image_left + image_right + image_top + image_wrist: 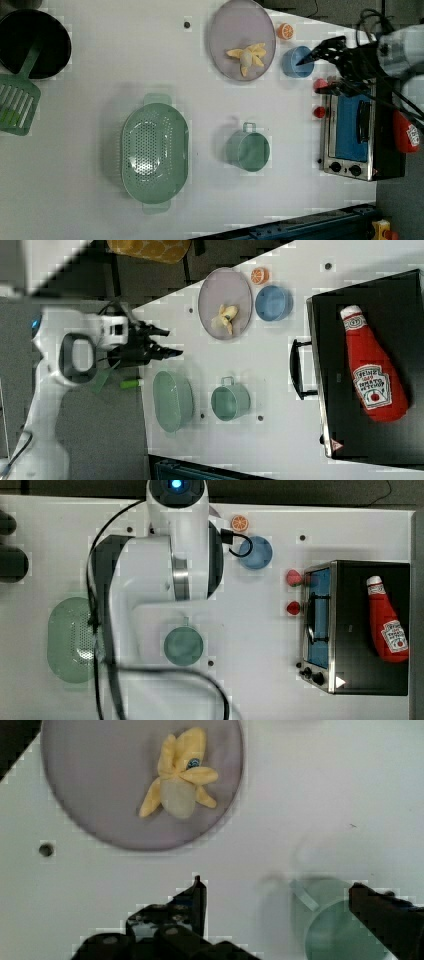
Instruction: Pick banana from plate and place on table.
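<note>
Small pale-yellow half-peeled toy banana (180, 780) at five o'clock on greyish-lavender round plate (90, 780), black gripper (275, 890) wide open, empty: could snag a splayed peel strip and slip.

The ketchup bottle (372, 371) lying on the black oven top (370, 440), at the right view's right, carries a white keystone-shaped label with a red tomato drawn low on it; the lettering on it reads "TOMATO KETCHUP". The same label shows on the bottle in the top view (386, 621), at the right of the frame, there unreadable. A small triangular warning sign (336, 445) sits on the oven top near its lower left corner in the right view. The banana (179, 776) bears a small blue round sticker (194, 763) on a peel strip; nothing on it can be read.
</note>
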Robot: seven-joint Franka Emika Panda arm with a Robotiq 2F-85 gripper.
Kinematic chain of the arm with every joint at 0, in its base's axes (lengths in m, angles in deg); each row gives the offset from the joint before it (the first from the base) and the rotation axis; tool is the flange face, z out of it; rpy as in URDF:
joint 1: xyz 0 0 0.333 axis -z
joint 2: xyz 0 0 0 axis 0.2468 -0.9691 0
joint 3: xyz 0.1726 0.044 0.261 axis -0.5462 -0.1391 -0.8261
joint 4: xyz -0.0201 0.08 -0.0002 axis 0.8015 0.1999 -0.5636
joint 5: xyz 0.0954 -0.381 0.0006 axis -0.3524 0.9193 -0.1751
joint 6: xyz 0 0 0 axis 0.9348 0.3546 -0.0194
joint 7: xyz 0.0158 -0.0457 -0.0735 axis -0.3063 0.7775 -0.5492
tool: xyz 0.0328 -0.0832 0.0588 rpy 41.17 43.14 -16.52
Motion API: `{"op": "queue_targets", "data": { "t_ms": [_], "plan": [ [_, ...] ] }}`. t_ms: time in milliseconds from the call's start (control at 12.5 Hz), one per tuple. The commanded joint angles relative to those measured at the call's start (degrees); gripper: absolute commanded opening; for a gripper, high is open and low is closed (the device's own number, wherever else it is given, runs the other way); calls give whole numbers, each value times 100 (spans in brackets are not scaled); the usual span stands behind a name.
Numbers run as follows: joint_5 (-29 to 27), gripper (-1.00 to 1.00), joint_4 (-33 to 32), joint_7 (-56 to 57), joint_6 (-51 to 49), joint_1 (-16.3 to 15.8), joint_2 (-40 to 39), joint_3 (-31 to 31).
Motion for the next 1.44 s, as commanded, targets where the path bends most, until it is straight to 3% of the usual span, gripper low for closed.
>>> {"op": "queue_targets", "data": {
  "t_ms": [80, 400, 880, 1360, 1440],
  "plan": [
    [276, 100, 695, -458, 215, 22, -151, -27],
    [807, 100, 1016, -1170, 767, -50, -1125, -27],
    [817, 100, 1150, -1656, 1897, -105, -2247, -27],
    [817, 100, 1629, -1765, 2073, -229, -3035, -10],
    [817, 92, 1658, -1766, 2119, -229, -3102, 8]
  ]
}}
